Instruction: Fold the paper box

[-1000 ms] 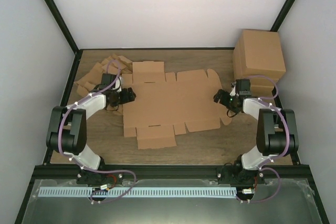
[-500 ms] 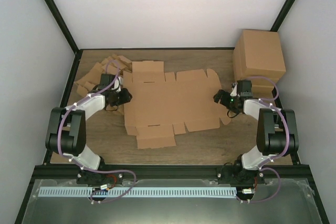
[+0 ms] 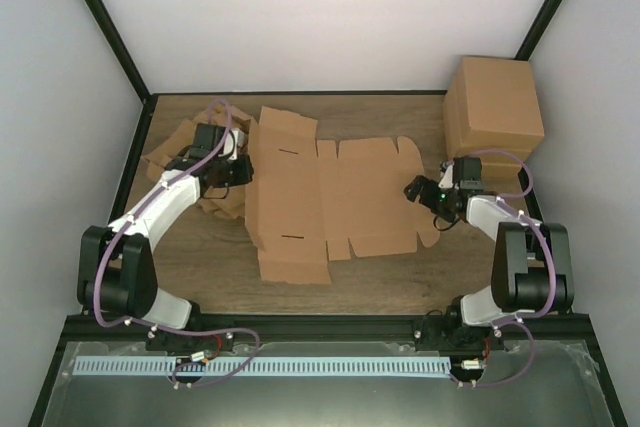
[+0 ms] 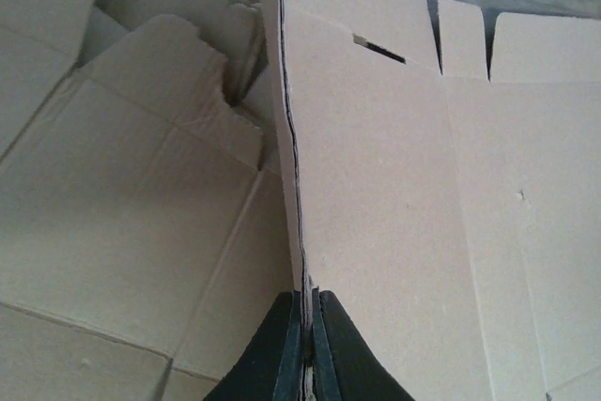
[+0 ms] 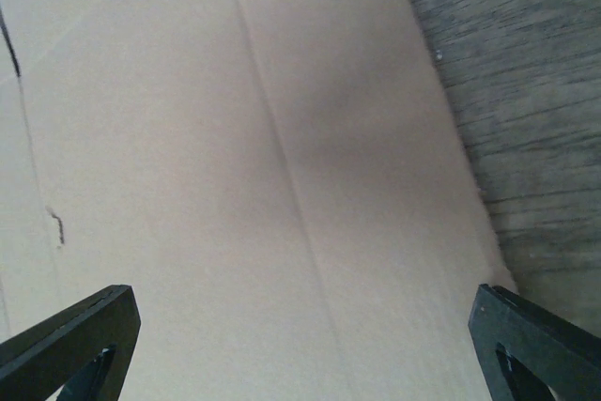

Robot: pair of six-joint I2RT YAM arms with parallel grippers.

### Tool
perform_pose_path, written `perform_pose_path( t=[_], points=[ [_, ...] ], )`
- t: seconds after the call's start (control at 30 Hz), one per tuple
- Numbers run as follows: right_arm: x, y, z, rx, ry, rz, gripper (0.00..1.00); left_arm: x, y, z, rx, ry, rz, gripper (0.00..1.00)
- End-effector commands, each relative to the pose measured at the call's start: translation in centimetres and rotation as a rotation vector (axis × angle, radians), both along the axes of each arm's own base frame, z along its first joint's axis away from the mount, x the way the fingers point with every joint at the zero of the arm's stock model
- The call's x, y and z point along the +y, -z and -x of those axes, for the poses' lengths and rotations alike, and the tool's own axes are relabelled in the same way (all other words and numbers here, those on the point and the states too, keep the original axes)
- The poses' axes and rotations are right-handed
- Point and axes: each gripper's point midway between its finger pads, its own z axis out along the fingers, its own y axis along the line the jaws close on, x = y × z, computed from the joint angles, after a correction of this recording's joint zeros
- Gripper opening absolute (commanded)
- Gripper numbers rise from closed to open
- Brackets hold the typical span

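Left gripper clenches one raised edge of the plain brown corrugated cardboard box; right gripper hangs released, so the box may skid.

Even, soft overhead light, faint shadows, no glare, overhead view sharp, right wrist view slightly blurred
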Motion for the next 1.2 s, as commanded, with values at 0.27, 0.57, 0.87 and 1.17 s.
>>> perform_pose_path(
  t=[0.27,0.57,0.87,1.17],
  points=[
    [0.1,-4.4,0.0,-0.097,-0.036,0.032,1.0,-0.7,-5.0,2.4,-0.011,0.124,-0.325,0.04],
    [3.2,-4.7,1.2,-0.129,-0.166,-0.108,1.0,-2.0,-7.9,2.9,-0.085,0.213,-0.499,0.04],
    [7.2,-4.8,4.8,-0.114,-0.313,-0.302,0.68,-6.0,-12.3,1.4,-0.261,0.285,-0.678,0.04],
    [9.2,-3.8,9.8,-0.08,-0.365,-0.367,0.25,-9.8,-14.4,0.5,-0.397,0.35,-0.943,0.04]
  ],
)
